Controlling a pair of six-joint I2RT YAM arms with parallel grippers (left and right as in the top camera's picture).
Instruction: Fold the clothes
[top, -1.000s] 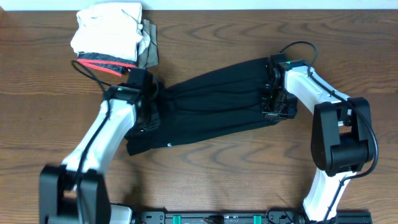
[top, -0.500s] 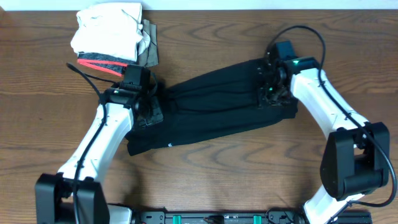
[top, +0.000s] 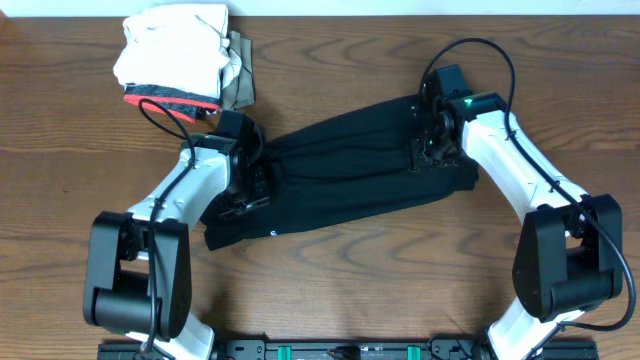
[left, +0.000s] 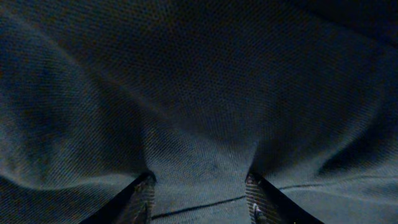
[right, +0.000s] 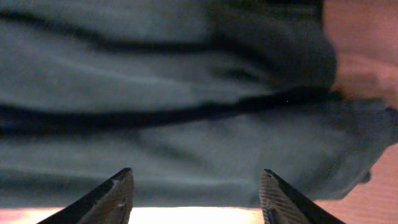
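Note:
The clothes, a black shirt, lie folded into a long band running from lower left to upper right across the table, with a small white logo near the lower left edge. My left gripper rests on the band's left end. In the left wrist view the left gripper stands open, fingertips pressed down on flat cloth with a seam between them. My right gripper hovers over the right end. In the right wrist view the right gripper is wide open just above the cloth.
A pile of folded white, grey, dark and red garments sits at the back left, close to the left arm. Wooden table shows in front of the shirt. The right arm's cable loops above the shirt's right end.
Both grippers have opened and let the cloth lie. The right gripper has shifted slightly left and back; the left arm has swung its elbow in, with its gripper a little further right.

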